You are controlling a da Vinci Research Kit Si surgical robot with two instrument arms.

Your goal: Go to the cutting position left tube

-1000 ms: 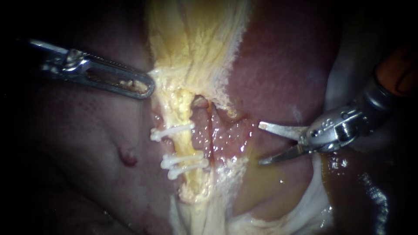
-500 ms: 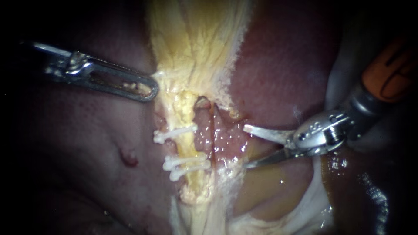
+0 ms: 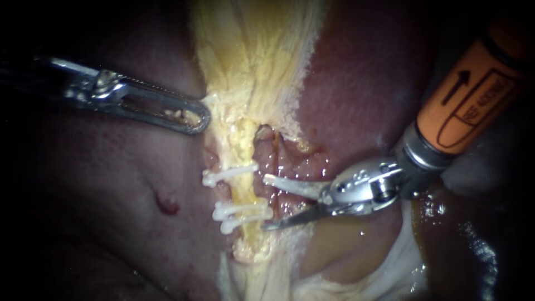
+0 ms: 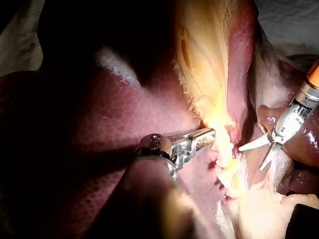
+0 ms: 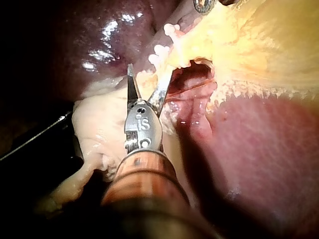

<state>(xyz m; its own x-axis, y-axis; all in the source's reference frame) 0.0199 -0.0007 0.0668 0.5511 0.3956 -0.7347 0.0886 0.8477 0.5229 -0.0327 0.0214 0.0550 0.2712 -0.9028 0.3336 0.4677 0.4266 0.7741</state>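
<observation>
The left tube is a yellow strand that carries three white clips: one higher and two close together lower down. My right instrument comes in from the upper right with its two blades open. The blade tips stand just right of the tube, level with the gap between the upper clip and the lower pair. In the right wrist view the blades point at the clips. My left instrument lies shut on the edge of the yellow tissue above the clips.
Dark red liver lies on both sides of the yellow tissue. A pink wet tube runs just right of the clipped one, under the upper blade. Pale tissue and a brownish sac lie below the right instrument.
My right instrument has moved left, with its blades still open, from the liver's edge to beside the clipped tube. The left instrument and the tissue it holds have shifted slightly right.
</observation>
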